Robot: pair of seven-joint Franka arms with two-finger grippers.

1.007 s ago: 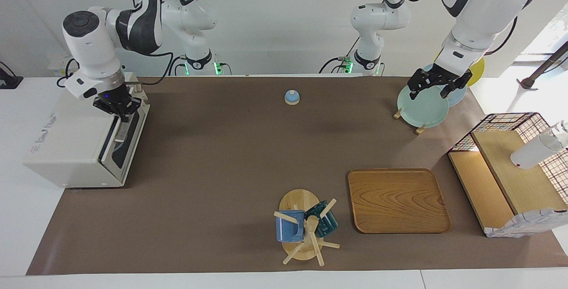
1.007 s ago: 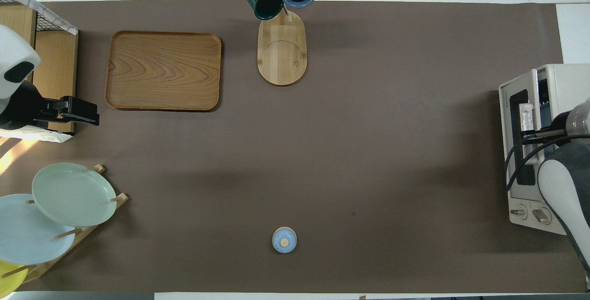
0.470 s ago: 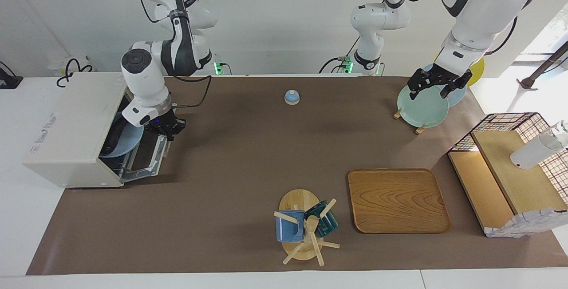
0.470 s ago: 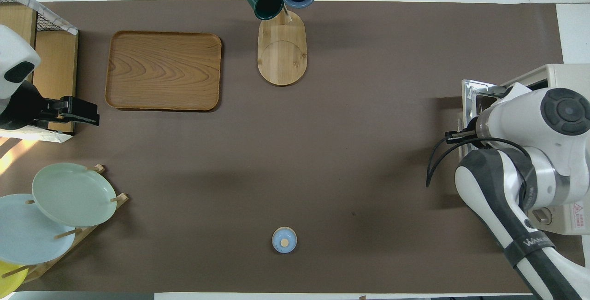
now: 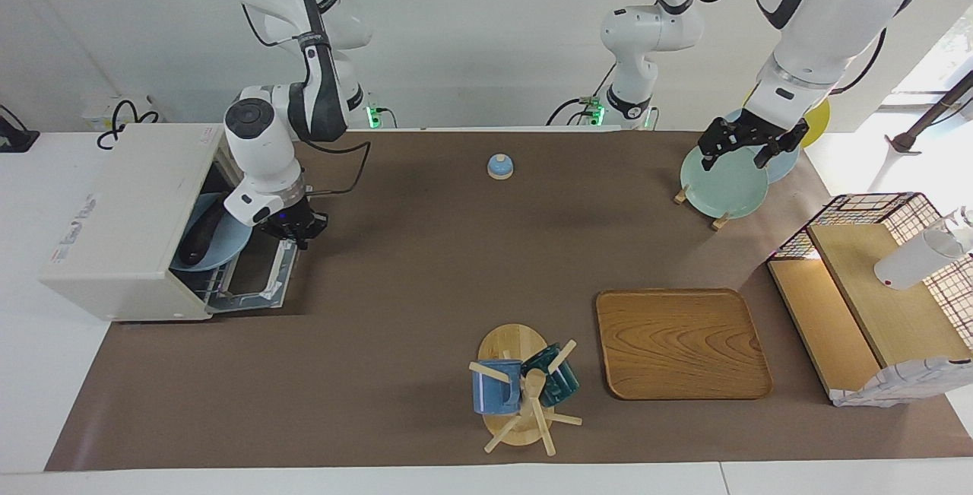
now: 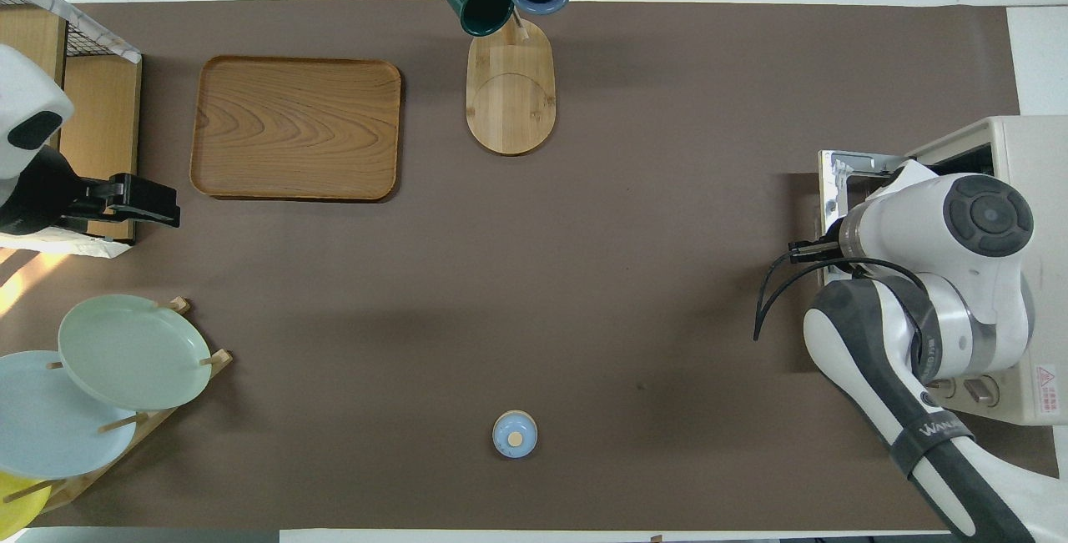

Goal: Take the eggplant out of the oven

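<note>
**Oven door coming down, eggplant waiting inside**

Pressing on the free edge of the door, the right gripper [image 5: 296, 234] is standing with its fingertips shut at the handle end of the lowered door [image 5: 255, 276], which is lying almost flat in front of the oven [image 5: 122, 229]. The eggplant [image 5: 204, 233] is sitting inside the oven on a pale blue plate [image 5: 228, 240], dark and slender, toward the mouth of the cavity. The left gripper [image 5: 749, 147] is waiting with fingers spread wide over the pale green plate [image 5: 722, 183] in the rack at the left arm's end of the table.

Doing this step well probably means carrying the door through its own hinge arc until it is resting fully down, rather than dragging it outward, since a sideways pull could shift the whole oven. Easing off cleanly and lifting clear before reaching in should keep the door from springing back.

The facing view is showing the open cavity, the plate and the eggplant. The overhead view is hiding all of that: the right arm is covering the oven's mouth, and only the door's metal frame [image 6: 838, 172] and the oven's top [image 6: 1030, 151] are showing there.
</note>
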